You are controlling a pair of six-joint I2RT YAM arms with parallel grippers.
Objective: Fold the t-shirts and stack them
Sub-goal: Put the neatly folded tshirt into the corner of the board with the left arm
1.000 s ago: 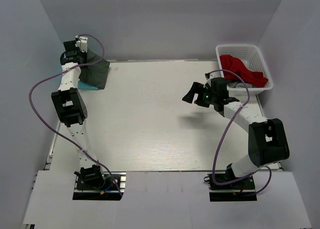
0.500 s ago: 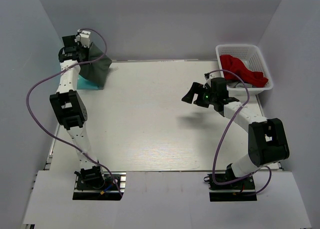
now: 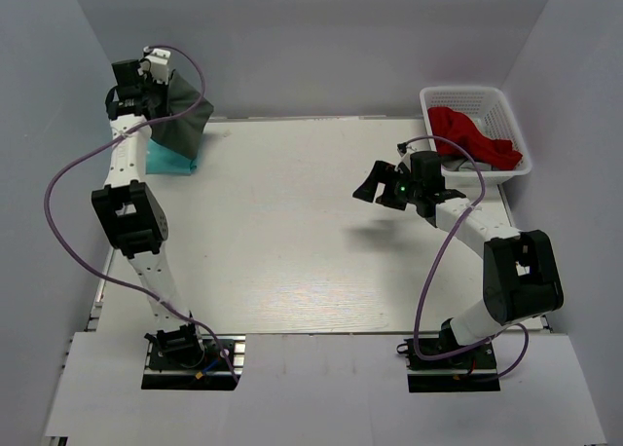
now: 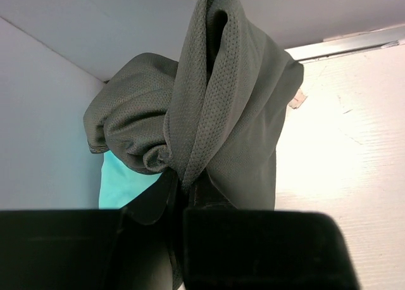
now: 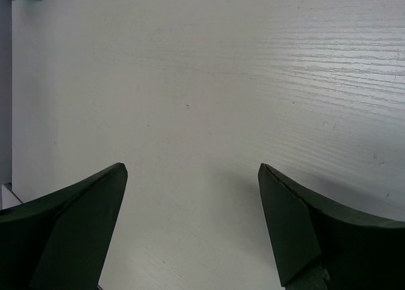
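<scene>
Pale wood-grain worktop [image 3: 292,261] fills the middle of the overhead view, boxed in by plain grey-white walls, with the two arms bolted side by side at the bottom edge of the frame. At centre right, the right arm [image 3: 521,276] bends back toward the middle, and the right end effector [image 5: 192,168] hangs above bare board. Its dark fingers [image 5: 76,226] are spread wide with nothing between them, and its wrist view shows mostly woodgrain below, with a bit of teal cloth at the top left corner.

Farther back, the left arm [image 3: 131,217] stretches up the left side of the frame to the far corner of the worktop. There the left end effector [image 4: 183,198] is closed almost tight on a pinch of the charcoal-grey t-shirt [image 3: 185,127]. The shirt is lifted off the surface and hangs bunched from the grip. In the wrist view its mesh weave twists into a thick fold running up from the fingers, and a rolled edge bulges out to the left.

Beneath and partly behind it lies the teal t-shirt [image 3: 167,161], flat in the upper left corner of the worktop, near the left wall. Whether the grey cloth's lower edge touches it cannot be told.

At the upper right of the frame, well apart from both shirts, a white lattice basket [image 3: 462,90] sits at the worktop's far right corner with a red garment [image 3: 467,134] heaped inside.
</scene>
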